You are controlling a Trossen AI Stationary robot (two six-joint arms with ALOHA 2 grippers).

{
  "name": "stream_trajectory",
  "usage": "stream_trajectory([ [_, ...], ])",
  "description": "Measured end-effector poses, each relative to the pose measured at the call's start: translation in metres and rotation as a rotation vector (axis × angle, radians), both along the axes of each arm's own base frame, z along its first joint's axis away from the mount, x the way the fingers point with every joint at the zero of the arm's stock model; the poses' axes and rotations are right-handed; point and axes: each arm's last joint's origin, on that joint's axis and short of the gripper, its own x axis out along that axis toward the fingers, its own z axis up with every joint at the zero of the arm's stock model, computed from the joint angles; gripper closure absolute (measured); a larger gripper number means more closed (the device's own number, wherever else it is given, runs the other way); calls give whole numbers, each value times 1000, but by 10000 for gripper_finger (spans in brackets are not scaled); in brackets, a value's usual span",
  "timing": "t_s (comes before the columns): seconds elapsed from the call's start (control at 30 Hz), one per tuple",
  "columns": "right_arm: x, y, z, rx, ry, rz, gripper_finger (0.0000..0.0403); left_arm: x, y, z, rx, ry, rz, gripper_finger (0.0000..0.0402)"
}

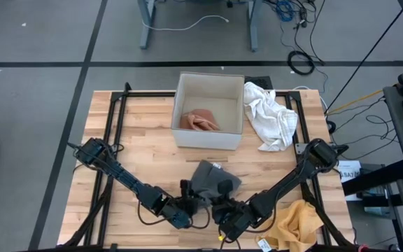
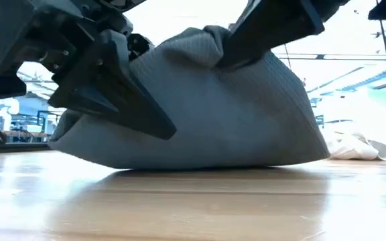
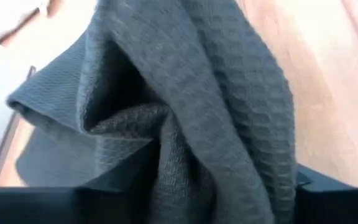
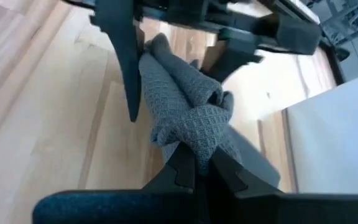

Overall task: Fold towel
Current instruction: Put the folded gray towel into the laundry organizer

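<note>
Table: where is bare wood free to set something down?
Free: the table left of the white box, and the strip between the box and the gray towel. Crowded: the near edge, where both arms meet; right side holds the white cloth and yellow cloth.

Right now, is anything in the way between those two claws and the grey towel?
No. The right gripper is shut on the grey towel already, pinching a bunched fold. The left gripper is right against the cloth, its fingers either side of another fold. Nothing visible sits between them.
</note>
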Motion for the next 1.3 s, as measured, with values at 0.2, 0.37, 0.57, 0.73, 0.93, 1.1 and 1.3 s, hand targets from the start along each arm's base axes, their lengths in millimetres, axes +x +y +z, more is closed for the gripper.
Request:
stream_trajectory([
  [0.2,-5,3,10,-16,-5,39,399,0,3,3,135,-8,-27,346],
  [0.37,-10,-1,24,-38,-20,38,399,-4,7,23,272,-42,-33,389],
  [0.57,-23,-13,63,-116,-95,17,399,-15,23,74,409,-133,17,390],
  [0.73,-36,-33,108,-187,-178,14,399,-25,45,125,488,-223,55,391],
  [0.93,-49,-71,159,-269,-253,8,399,-28,78,184,601,-272,106,391],
  [1.1,-55,-108,193,-377,-294,-14,399,-18,105,225,782,-224,177,391],
  [1.3,-61,-152,223,-467,-343,-58,399,-9,149,260,914,-161,248,391],
])
